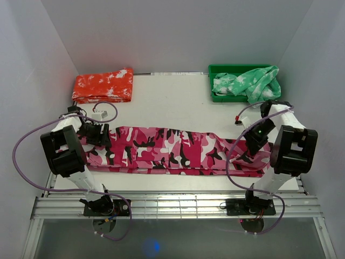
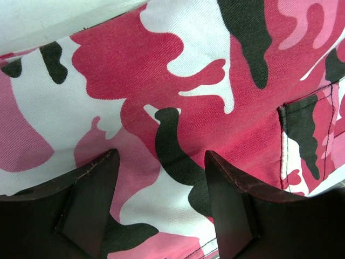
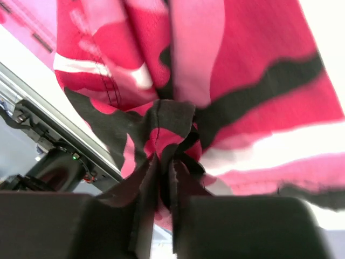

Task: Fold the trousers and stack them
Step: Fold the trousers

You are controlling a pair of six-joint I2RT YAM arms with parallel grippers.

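Location: the trousers point(image 1: 172, 151) lie stretched lengthwise across the near part of the worktop point(image 1: 172, 102), between the two arms, with one end at each arm.
Right pincer point(image 3: 164, 167): clenched on a gathered bunch of the trousers' cloth at their right end; folds fan out from the closed tips.
Left pincer point(image 2: 160, 156): released, jaws apart, close over the flat cloth at the left end; contact cannot be told.
Step in hand: most likely securing both ends before folding the length over.
Doing it well: the left pincer should probably take every layer at its end before anything rises. The right one needs a slow lift so the bunch does not slip. The edges should stay aligned as the end is carried across.
Risk: a bunched grip may drag creases into the fold.
Bystanders: orange-red garment point(image 1: 103, 85) folded at far left; green garment point(image 1: 250, 82) in a green bin point(image 1: 215, 70) at far right, both well apart from the trousers.
Writing: no brand, label or lettering is readable in any view.
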